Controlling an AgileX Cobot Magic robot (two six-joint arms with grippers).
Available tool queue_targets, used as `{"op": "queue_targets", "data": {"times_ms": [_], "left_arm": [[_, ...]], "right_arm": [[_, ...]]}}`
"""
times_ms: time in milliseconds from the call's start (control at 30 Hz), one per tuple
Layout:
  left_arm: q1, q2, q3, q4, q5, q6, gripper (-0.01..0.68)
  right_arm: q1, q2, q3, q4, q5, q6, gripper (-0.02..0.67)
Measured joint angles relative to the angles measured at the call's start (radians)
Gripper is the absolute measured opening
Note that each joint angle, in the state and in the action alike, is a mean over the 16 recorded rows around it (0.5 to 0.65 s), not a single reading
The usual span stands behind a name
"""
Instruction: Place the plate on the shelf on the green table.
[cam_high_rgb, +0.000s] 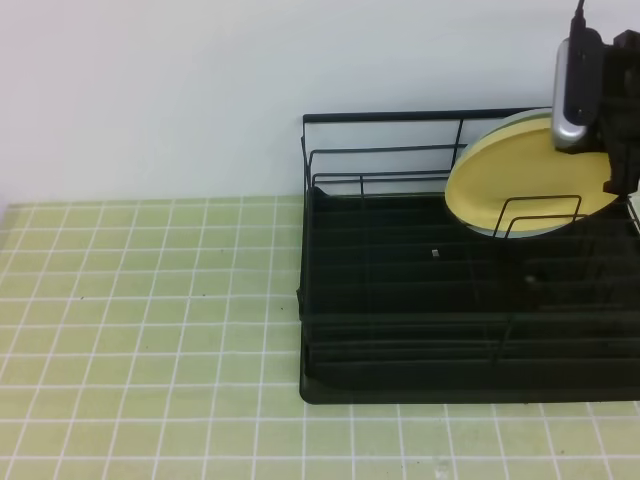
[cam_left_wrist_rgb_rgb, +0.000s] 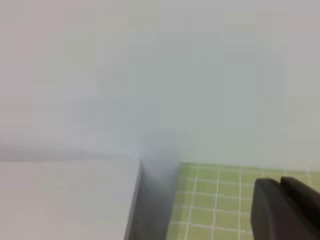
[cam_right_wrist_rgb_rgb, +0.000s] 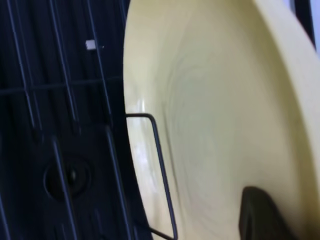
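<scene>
Between your right jaws: the plate (cam_high_rgb: 520, 180), tilted in the shelf (cam_high_rgb: 400, 300); grip state unclear.
Left jaws: closed, empty.
Remaining: release, withdraw.

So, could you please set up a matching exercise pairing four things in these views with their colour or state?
Things:
1. plate
2. shelf
3. green table
4. left gripper

Descriptions:
a. shut, over the tiles
b. black wire with a slatted base
c. pale yellow, tilted against an upright wire divider
d. small squares with white grout

Pairs: 1-c, 2-b, 3-d, 4-a
</scene>
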Motion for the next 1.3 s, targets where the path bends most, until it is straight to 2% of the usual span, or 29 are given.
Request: {"op": "queue_targets", "data": {"times_ms": [167,300,600,800,1033,1300], "left_arm": [[0.068,-0.07,0.061,-0.007,-0.051,-0.068,-0.001],[0.107,-0.133,0.165,-0.008,-0.14,-0.124,-0.001],[0.141,-0.304,0.54,0.008,-0.431,-0.188,-0.001],[0.141,-0.416,0.774,0.018,-0.561,-0.189,-0.001],[0.141,-0.489,0.925,0.021,-0.609,-0.187,-0.001],[0.141,-0.499,0.968,0.019,-0.557,-0.186,-0.001]], "right_arm": [[0.0,0.0,0.0,-0.002,0.001,0.059,0.173],[0.0,0.001,0.0,-0.005,0.006,0.11,0.205],[0.0,0.001,0.0,-0.01,0.018,0.2,0.308],[0.0,0.0,0.0,-0.011,0.02,0.234,0.365],[0.0,-0.005,0.0,-0.008,-0.013,0.273,0.392],[0.0,-0.01,0.0,0.0,-0.083,0.309,0.411]]}}
